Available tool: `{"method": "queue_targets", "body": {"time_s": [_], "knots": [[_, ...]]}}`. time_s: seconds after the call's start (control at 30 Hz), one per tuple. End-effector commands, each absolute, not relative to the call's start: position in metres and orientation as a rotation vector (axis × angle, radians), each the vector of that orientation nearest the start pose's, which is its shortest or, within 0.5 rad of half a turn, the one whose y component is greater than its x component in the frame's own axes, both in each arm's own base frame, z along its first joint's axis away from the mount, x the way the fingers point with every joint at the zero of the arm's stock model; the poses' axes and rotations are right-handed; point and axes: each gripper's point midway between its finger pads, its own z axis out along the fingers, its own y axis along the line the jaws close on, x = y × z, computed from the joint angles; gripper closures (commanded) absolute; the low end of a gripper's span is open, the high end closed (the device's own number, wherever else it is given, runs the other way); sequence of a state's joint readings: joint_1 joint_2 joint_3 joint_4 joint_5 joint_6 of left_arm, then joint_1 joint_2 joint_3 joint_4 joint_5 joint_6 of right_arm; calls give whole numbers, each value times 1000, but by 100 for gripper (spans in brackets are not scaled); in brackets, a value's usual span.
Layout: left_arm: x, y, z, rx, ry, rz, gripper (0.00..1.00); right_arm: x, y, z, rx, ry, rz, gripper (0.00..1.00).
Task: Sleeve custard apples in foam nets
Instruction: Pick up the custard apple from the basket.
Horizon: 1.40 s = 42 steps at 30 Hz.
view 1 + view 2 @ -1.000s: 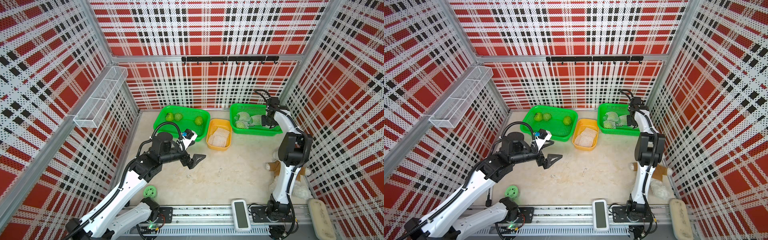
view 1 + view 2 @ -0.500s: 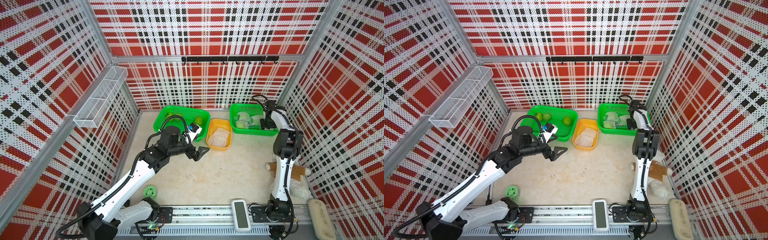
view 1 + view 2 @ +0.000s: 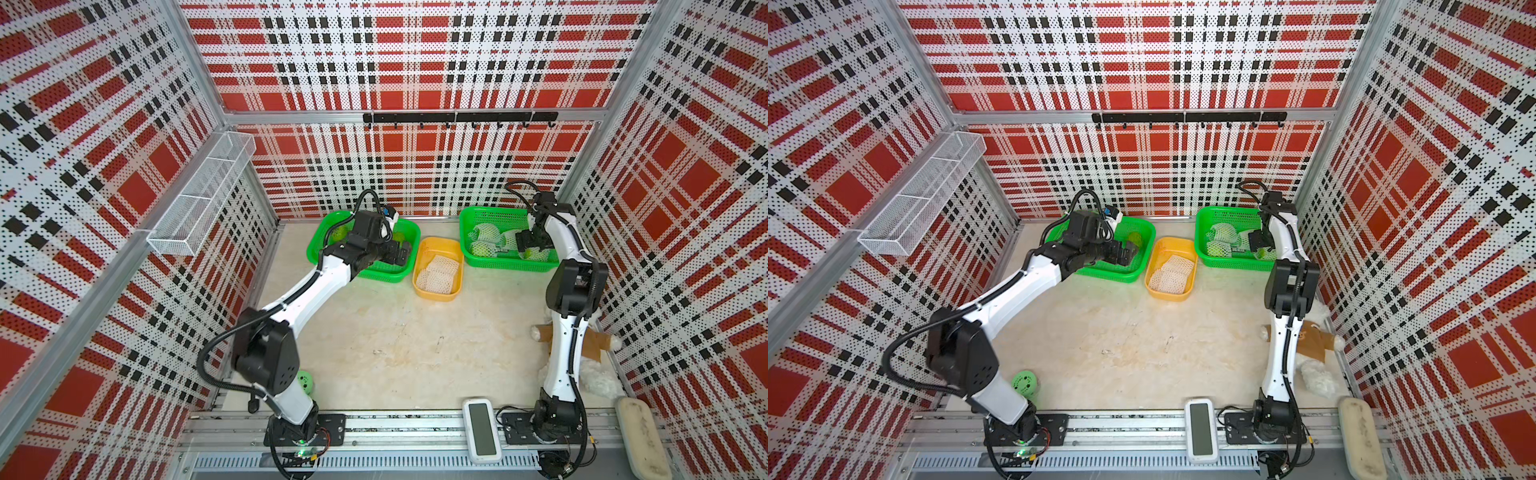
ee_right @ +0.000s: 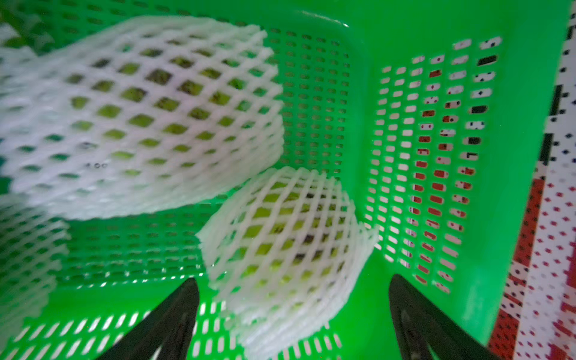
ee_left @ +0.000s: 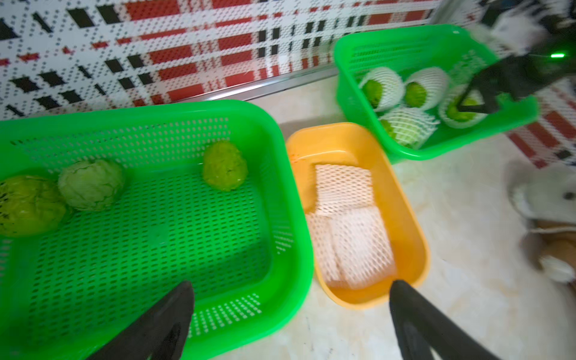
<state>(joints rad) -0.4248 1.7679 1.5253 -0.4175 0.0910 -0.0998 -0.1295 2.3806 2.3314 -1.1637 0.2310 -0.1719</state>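
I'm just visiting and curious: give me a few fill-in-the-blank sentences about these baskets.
The green perforated plastic basket below the left end effector holds ___ bare bumpy green custard apples.
The green basket below the right end effector holds ___ custard apples sleeved in white foam mesh nets.
The yellow plastic tub of flat nets stands ___ the two baskets.
Missing words: three; four; between.

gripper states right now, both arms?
Left gripper: open, holding nothing.
Right gripper: open, holding nothing; a netted custard apple lies between its spread jaws, ungripped.

Foam nets (image 5: 349,224) in tray (image 5: 327,137), btwn L basket (image 5: 156,249) & R basket (image 5: 405,43).
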Motion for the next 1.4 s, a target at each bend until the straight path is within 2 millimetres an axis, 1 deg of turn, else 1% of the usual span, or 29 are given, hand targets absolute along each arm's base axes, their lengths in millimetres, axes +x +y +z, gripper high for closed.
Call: {"method": "queue_targets", "body": {"time_s": [0.0, 0.03, 0.1, 0.2, 0.27, 0.33, 0.4, 0.5, 0.63, 0.73, 0.83, 0.93, 1.0, 1.07, 1.13, 1.2, 1.27, 1.37], "knots": [[498, -211, 201, 312, 2294, -311, 0, 524, -102, 175, -12, 2712, -353, 1], [508, -211, 193, 299, 2315, -323, 2, 522, -101, 182, -12, 2694, -350, 1], [529, -212, 177, 281, 2346, -338, 6, 521, -92, 196, -23, 2659, -284, 0], [557, -218, 159, 269, 2356, -394, 6, 517, -75, 212, -40, 2626, -168, 0], [573, -220, 147, 257, 2376, -400, 6, 512, -64, 222, -49, 2598, -86, 0], [586, -221, 136, 245, 2397, -386, 4, 506, -51, 223, -68, 2595, -2, 0], [597, -224, 124, 234, 2416, -409, 2, 498, -38, 223, -98, 2588, 63, 0], [607, -229, 110, 219, 2433, -432, 2, 493, -25, 231, -115, 2525, 117, 0], [611, -234, 92, 207, 2455, -475, 4, 488, -20, 225, -119, 2537, 148, 0], [609, -240, 79, 202, 2472, -515, 6, 481, -5, 217, -144, 2542, 176, 0], [609, -244, 66, 201, 2485, -518, 8, 474, 26, 215, -223, 2506, 208, 0], [611, -247, 57, 191, 2487, -540, 12, 464, 65, 214, -301, 2492, 266, 0], [614, -247, 53, 186, 2479, -552, 18, 454, 97, 213, -371, 2481, 305, 0], [616, -249, 52, 181, 2470, -578, 28, 444, 125, 213, -423, 2469, 338, 0], [618, -249, 54, 177, 2454, -595, 37, 433, 156, 211, -475, 2456, 389, 0], [619, -250, 59, 183, 2433, -616, 46, 424, 181, 208, -522, 2453, 432, 0], [619, -253, 71, 195, 2402, -641, 53, 419, 196, 201, -550, 2462, 435, 0], [613, -254, 98, 224, 2342, -667, 57, 417, 212, 191, -576, 2472, 421, 2]]}}
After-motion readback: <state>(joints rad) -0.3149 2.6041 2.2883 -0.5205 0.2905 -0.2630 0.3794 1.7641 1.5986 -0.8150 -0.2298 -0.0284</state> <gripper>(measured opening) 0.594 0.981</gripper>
